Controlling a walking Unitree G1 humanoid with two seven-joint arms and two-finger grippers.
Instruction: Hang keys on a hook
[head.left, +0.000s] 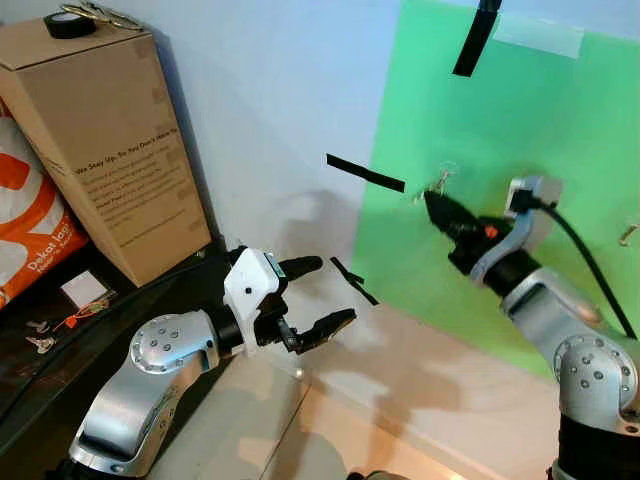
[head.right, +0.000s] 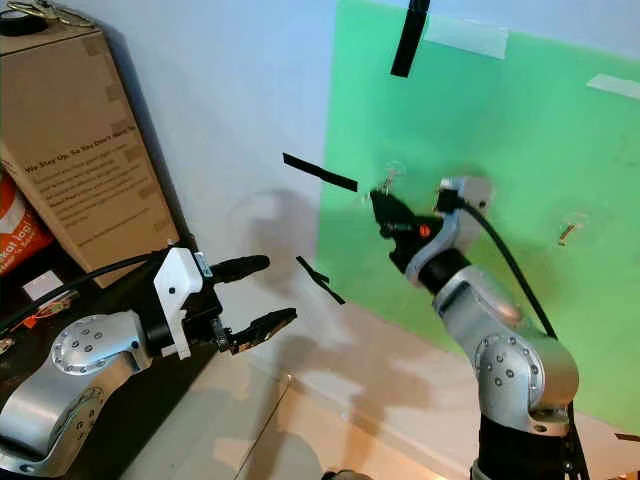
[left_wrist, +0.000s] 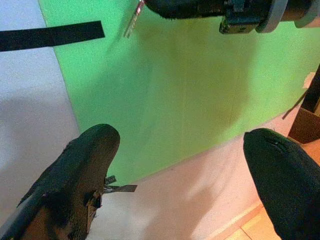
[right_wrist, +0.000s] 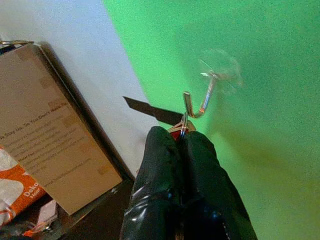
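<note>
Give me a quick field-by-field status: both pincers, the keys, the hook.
right pincer: shut on the keys, raised at the green panel
keys: ring pinched at the fingertips, just below the hook's tip; contact unclear
hook: clear suction hook on the panel, nothing hung on it yet
left pincer: open, held low in front of the wall, holding nothing

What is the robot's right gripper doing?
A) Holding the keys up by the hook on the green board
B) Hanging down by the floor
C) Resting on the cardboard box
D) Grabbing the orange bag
A: the right gripper is shut on the keys, right at the tip of the clear hook stuck on the green board.
</note>
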